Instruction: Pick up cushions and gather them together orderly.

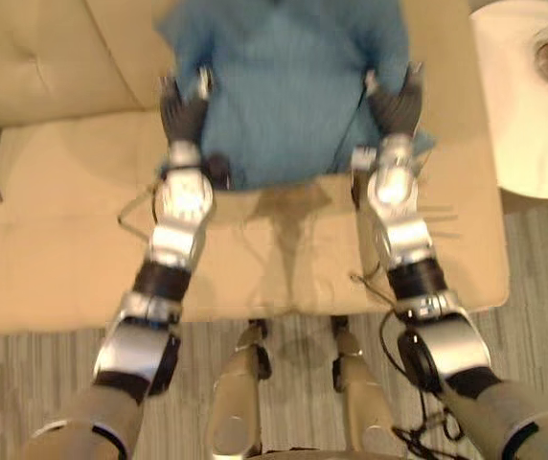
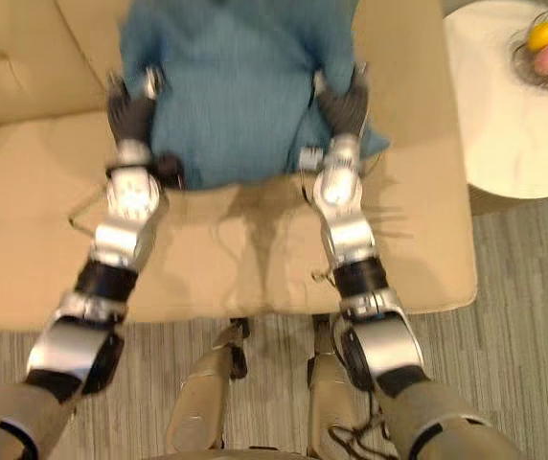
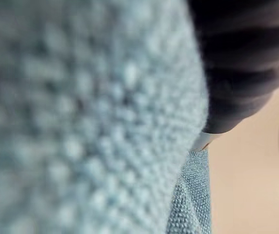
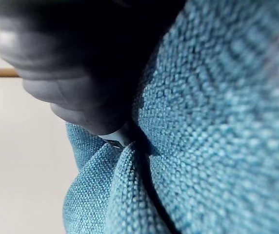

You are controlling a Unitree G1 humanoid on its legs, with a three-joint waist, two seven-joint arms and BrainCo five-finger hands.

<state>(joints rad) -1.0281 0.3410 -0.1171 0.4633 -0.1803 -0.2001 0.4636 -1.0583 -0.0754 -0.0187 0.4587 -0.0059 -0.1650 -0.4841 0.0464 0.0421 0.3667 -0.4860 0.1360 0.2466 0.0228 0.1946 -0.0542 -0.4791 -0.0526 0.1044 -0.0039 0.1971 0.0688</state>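
Over sofa (image 1: 63, 259), blue cushion (image 1: 284, 86) is flanked by left hand (image 1: 186, 117) & right hand (image 1: 397, 103); both grip it. W/ uneven squeeze, cushion may be dropped.

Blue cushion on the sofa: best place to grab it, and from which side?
Its left and right edges, one hand from each side. The blue cushion is wide and soft, likely too broad for one hand, and both edges are already gripped. The left hand and right hand flank it there.
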